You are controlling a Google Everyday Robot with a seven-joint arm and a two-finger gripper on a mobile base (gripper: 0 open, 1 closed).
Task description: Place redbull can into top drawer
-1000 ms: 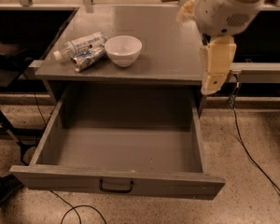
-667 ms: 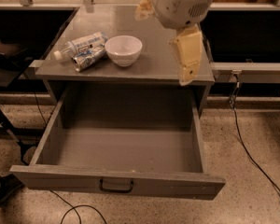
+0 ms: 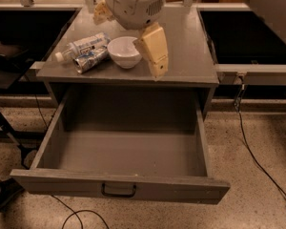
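Observation:
The redbull can [image 3: 92, 60] lies on its side at the left of the grey cabinet top [image 3: 190, 56], touching a clear plastic bottle [image 3: 84, 45]. The top drawer [image 3: 128, 151] is pulled fully out below, its inside bare; its dark handle [image 3: 118, 191] sits mid-front. My gripper [image 3: 128, 32] hangs above the cabinet top, right over and beside a white bowl [image 3: 124, 51], to the right of the can. One cream finger [image 3: 153, 49] points down near the bowl, the other [image 3: 101, 12] shows behind the white wrist. The fingers stand apart and hold nothing.
Dark open bays lie left and right of the cabinet. Black cables [image 3: 257, 161] run over the speckled floor at the right and under the drawer front. A dark stand [image 3: 5, 61] is at the left. The open drawer juts far forward.
My gripper has swung left across the cabinet top, from beyond its right edge to above the white bowl. The can, bottle, bowl and drawer have not moved.

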